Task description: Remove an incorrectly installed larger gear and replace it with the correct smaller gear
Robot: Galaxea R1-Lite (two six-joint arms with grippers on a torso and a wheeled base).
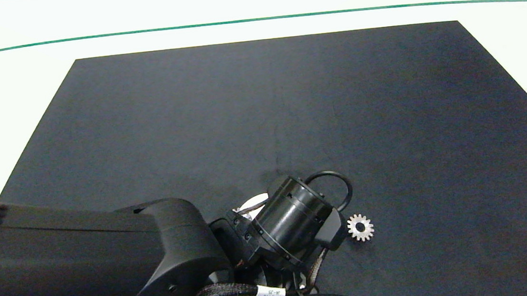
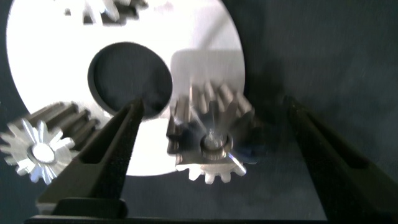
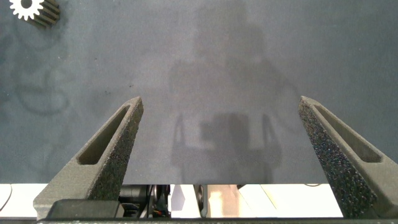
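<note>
A white disc (image 2: 199,37) with a dark round middle hole carries silver gears on pins. The larger gear (image 2: 208,127) sits on a shiny pin at the disc's rim. My left gripper (image 2: 212,104) is open, one finger on each side of this gear and neither touching it. In the head view the left wrist covers that spot, and only a sliver of the disc (image 1: 254,200) shows. The smaller gear (image 1: 360,227) lies flat on the dark mat just right of the left wrist, and it also shows as the smaller gear (image 3: 28,7) in the right wrist view. My right gripper (image 3: 221,102) hangs open over bare mat.
Another silver gear (image 2: 37,152) sits at the disc's rim beside the left finger, and a third gear (image 2: 106,9) shows at the far rim. The dark mat (image 1: 288,107) lies on a white table with a green line (image 1: 252,20) at the back.
</note>
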